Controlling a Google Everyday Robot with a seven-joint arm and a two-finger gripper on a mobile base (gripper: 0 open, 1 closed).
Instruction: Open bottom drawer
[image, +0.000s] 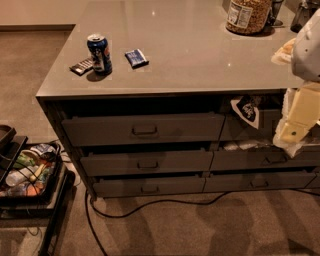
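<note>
The bottom drawer (120, 186), the slimmest of 3 dark-grey fronts in the left stack under a grey counter (190, 55), sits just above the carpet (225, 225). A small rectangular handle (149, 189) marks its centre. Only its front shows, with a thin dark gap above it.

The robot's gripper (291, 134) hangs at the far right edge of the view, well apart from that drawer. It is higher than the drawer and off to its right, in front of the upper drawers of the neighbouring right stack. Whether it is released or clenched cannot be told, and it holds nothing that can be made out.

The arm (306, 102) comes down from the upper right, its white upper shell (309, 50) level with the countertop edge and a cream section below it angled down and to the left.

A white cloth with a dark pattern (246, 110) sticks out of the right stack's top drawer, just left of the arm. On the counter stand a blue can (99, 52), a dark packet (136, 58) and a jar (247, 16). A black cable (150, 205) runs along the carpet below the drawers.
</note>
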